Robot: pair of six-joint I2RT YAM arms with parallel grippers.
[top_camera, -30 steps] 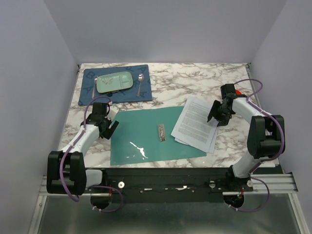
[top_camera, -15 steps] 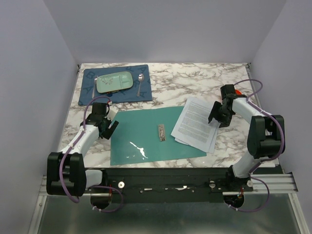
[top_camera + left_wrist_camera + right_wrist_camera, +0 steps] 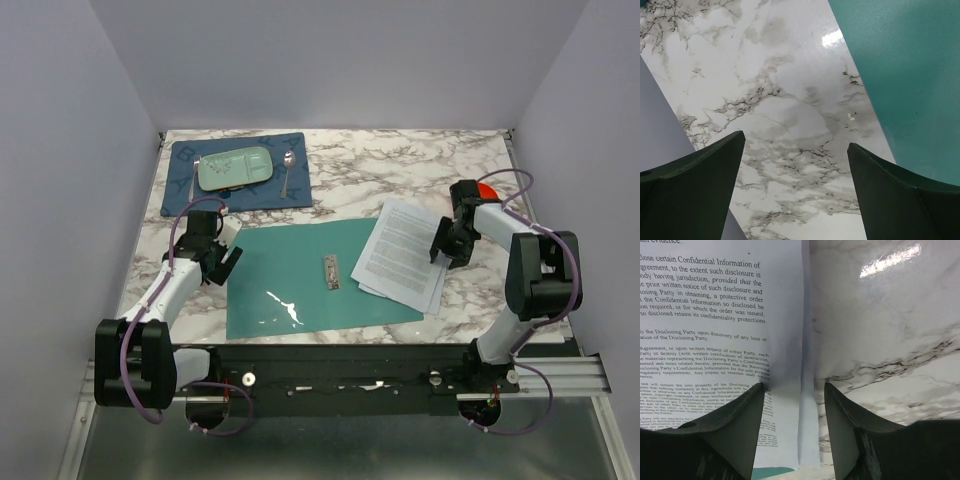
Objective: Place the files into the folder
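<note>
The teal folder [image 3: 290, 280] lies open and flat at the table's middle, its metal clip [image 3: 331, 271] at the spine. The files [image 3: 398, 255], white printed sheets, lie fanned over the folder's right edge. My right gripper [image 3: 444, 250] hangs low over the stack's right edge. In the right wrist view that gripper [image 3: 794, 388] is open, one finger over the printed files [image 3: 715, 315] and the other over bare marble, with the sheets' edge running between them. My left gripper [image 3: 224, 262] is wide open beside the folder's left edge; the left wrist view shows marble between its fingers [image 3: 795, 142] and the folder [image 3: 905, 75] to the right.
A dark blue placemat [image 3: 185, 195] at the back left carries a pale green tray [image 3: 235, 168] and a spoon [image 3: 288, 170]. A small red object [image 3: 487, 190] sits behind the right arm. Walls close in the marble table [image 3: 400, 160] on three sides.
My right gripper has shifted slightly nearer along the files' right edge and its jaws have narrowed a little. The left arm, folder and files have not moved.
</note>
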